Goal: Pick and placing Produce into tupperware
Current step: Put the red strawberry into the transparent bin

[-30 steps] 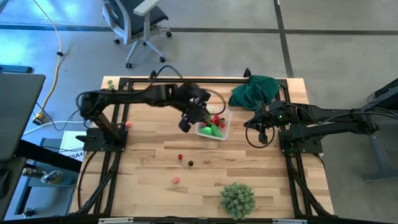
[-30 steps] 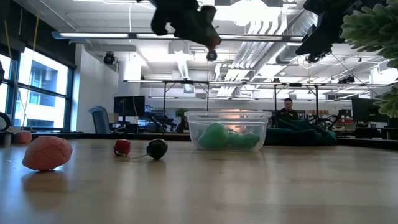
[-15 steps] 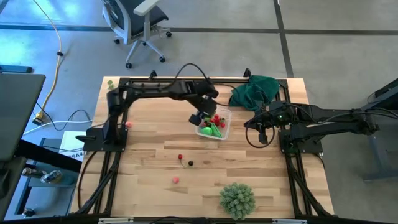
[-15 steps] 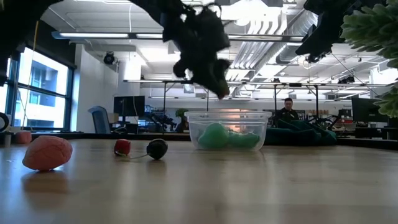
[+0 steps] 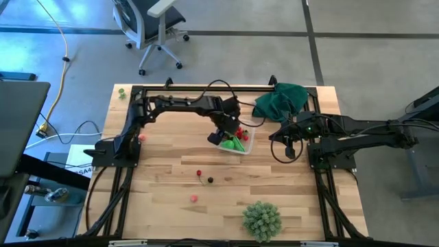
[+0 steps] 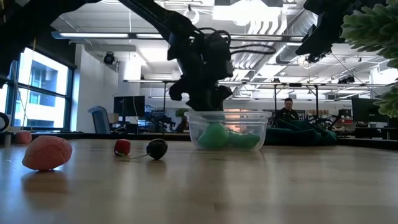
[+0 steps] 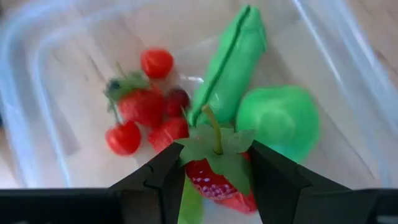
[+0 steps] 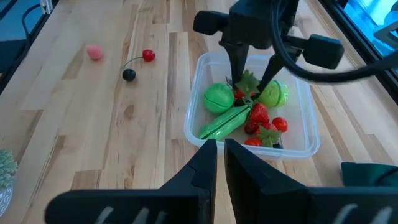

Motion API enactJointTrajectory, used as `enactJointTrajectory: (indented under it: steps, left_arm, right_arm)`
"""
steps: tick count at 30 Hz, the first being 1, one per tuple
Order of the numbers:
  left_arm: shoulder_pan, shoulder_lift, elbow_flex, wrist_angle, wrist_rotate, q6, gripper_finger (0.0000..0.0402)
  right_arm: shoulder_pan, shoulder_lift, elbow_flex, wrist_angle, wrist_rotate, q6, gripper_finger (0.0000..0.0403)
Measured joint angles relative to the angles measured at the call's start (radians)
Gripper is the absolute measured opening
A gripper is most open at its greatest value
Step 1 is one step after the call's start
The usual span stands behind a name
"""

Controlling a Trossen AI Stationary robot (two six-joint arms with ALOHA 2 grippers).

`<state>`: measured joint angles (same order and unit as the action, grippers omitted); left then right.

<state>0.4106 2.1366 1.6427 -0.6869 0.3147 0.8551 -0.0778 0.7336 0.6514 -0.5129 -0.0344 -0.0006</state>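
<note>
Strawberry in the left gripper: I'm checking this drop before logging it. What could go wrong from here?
The left gripper holds the strawberry over the tupperware, which already holds a pea pod, a green ball and red pieces. Dropped there, it might bounce off them and over the wall. The fingers hang about level with the rim, so pulling out sideways could drag the light container. Right gripper waits nearby, clear.
</note>
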Motion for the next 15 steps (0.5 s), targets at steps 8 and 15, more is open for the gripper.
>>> enactJointTrajectory:
  steps: [8, 15]
  left_arm:
    - [-0.001, 0.011, 0.000, 0.001, -0.011, 0.001, 0.0148]
    - [-0.004, 0.011, 0.000, 0.004, -0.011, 0.000, 0.0150]
  right_arm:
    - [0.000, 0.000, 0.000, 0.001, 0.000, 0.000, 0.0024]
    - [0.000, 0.000, 0.000, 0.001, 0.000, 0.000, 0.0024]
